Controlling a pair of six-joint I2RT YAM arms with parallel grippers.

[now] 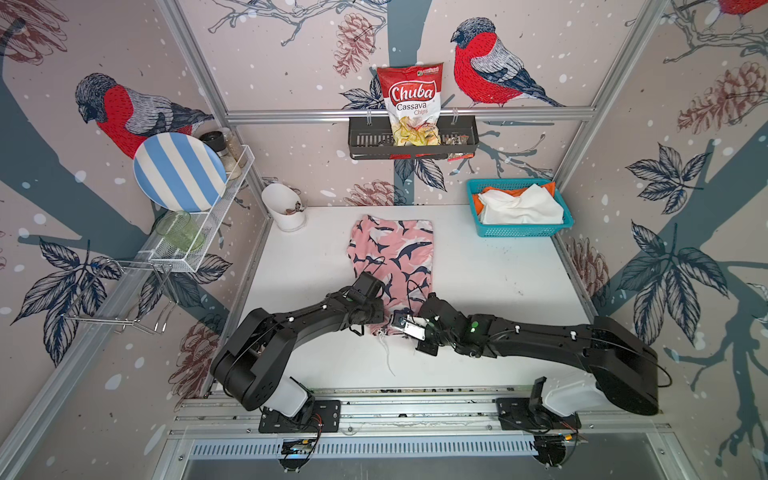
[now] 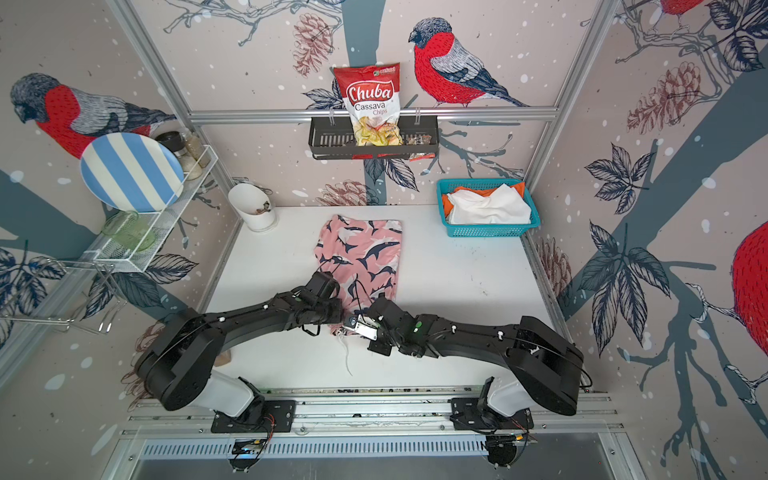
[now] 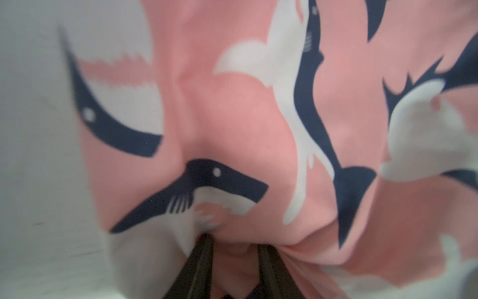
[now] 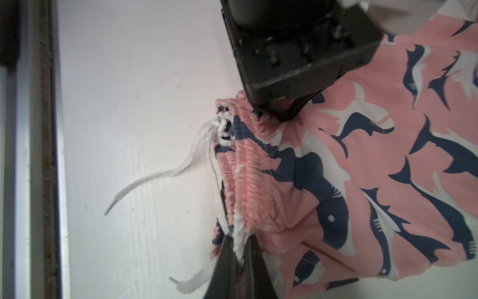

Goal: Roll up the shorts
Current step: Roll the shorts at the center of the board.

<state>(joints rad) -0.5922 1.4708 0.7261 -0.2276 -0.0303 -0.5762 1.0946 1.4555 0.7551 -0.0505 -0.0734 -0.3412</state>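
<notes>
While the pink shorts [image 1: 392, 257] lie stretched out in the middle of the white table [image 1: 498, 299], hems toward the back wall and gathered waistband [image 4: 248, 181] toward the arms' bases, we find both grippers down at that waistband end. The right gripper [image 4: 241, 249] has its jaws pressed together on one corner of the waistband, pinching its white edge. The left gripper [image 3: 236, 247] sits at the opposite corner; in the right wrist view its black body comes down onto the ruffled elastic. From its own wrist camera we see two dark fingers [image 3: 204, 261] a little apart with a fold of pink cloth bunched between them. That picture is blurred, and we cannot tell whether they pinch the cloth or merely stand around it.

The white drawstring [image 4: 160, 176] trails from its knot near the left gripper's end of the waistband out over the bare table. A second end lies just beside the right gripper's fingers. In both top views the pink shorts lie flat and unrolled beyond the grippers.

The white shorts [image 1: 519, 208] lie crumpled on top of the orange shorts [image 1: 547, 188] in the turquoise basket [image 1: 519, 232] at the table's back right corner, well apart from the pink pair.
</notes>
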